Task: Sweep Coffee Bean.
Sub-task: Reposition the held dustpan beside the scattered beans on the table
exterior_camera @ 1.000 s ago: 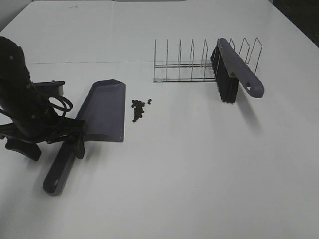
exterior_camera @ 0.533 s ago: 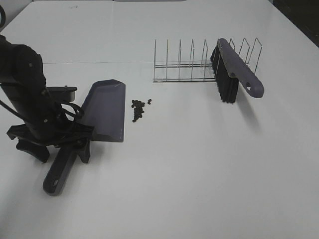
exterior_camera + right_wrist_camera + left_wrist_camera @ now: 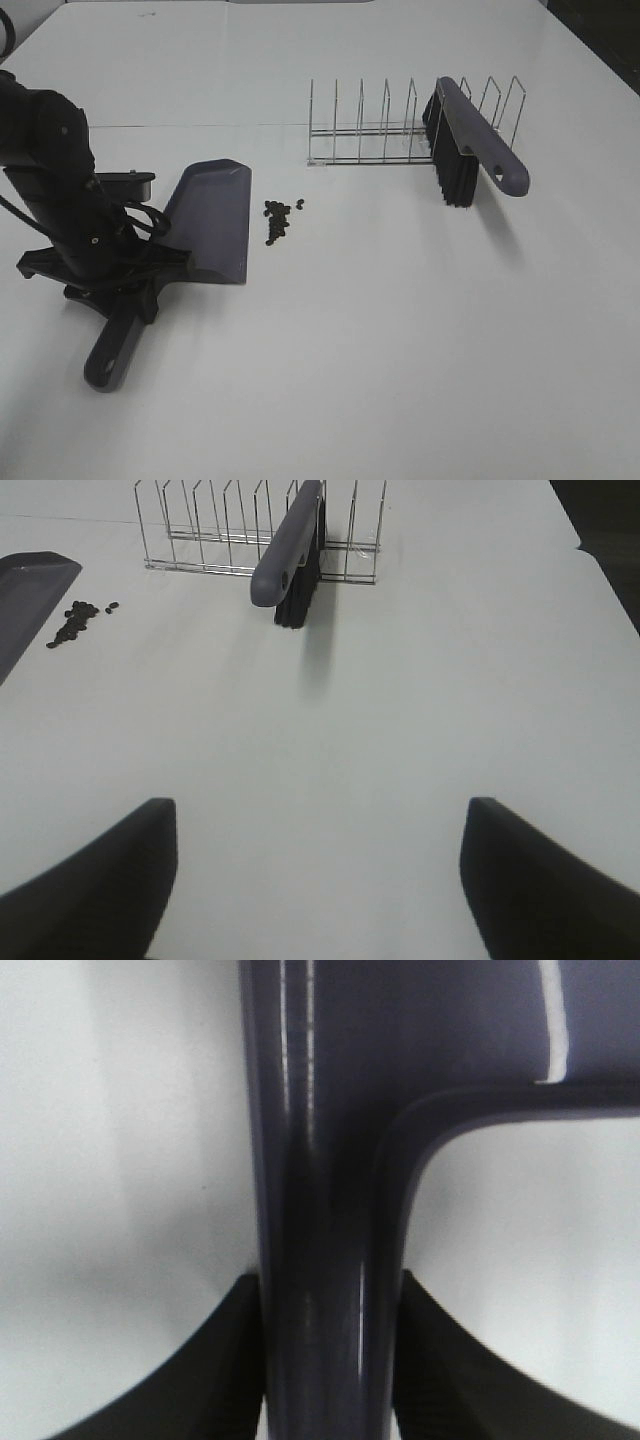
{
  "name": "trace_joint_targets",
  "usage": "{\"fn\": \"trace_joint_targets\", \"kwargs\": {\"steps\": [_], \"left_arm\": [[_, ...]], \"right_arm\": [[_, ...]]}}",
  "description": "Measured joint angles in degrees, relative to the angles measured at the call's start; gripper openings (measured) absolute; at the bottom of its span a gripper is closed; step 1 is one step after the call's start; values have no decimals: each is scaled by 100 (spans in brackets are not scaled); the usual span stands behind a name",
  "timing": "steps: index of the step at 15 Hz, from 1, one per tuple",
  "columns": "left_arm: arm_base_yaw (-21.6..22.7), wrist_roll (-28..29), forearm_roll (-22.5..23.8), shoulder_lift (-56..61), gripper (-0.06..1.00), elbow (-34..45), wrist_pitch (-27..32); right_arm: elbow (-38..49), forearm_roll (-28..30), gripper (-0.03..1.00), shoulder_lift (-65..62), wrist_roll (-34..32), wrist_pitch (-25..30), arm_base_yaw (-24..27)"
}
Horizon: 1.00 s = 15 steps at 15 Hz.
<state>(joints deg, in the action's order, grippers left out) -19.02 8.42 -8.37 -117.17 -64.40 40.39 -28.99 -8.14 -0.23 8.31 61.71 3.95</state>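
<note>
Left claw (image 3: 330, 1295) clenched on dustpan (image 3: 210, 215) handle; right claw (image 3: 318, 825) spread, empty; coffee beans (image 3: 278, 218) just beside dustpan blade on desk (image 3: 400, 330).

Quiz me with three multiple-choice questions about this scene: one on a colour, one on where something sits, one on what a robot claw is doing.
1. The dustpan is:
A. red
B. dark purple-grey
C. yellow

2. The brush is:
A. propped in the wire rack
B. lying inside the dustpan
C. held by a gripper

3. The left gripper is:
A. wide open in the air
B. shut on the brush
C. shut on the dustpan's handle

Answers:
1 B: its pan and handle are dark purple-grey.
2 A: it leans between the rack's wires, bristles down.
3 C: the left wrist view shows both fingers pressed against the handle.
</note>
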Motion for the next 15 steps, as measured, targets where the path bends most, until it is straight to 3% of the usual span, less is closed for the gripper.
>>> {"fn": "trace_joint_targets", "kwargs": {"steps": [8, 15], "left_arm": [[0, 453, 435, 619, 35, 34, -80], [0, 481, 584, 808, 35, 34, 80]], "right_arm": [[0, 0, 69, 0, 0, 0, 0], [0, 0, 69, 29, -23, -40, 0]]}}
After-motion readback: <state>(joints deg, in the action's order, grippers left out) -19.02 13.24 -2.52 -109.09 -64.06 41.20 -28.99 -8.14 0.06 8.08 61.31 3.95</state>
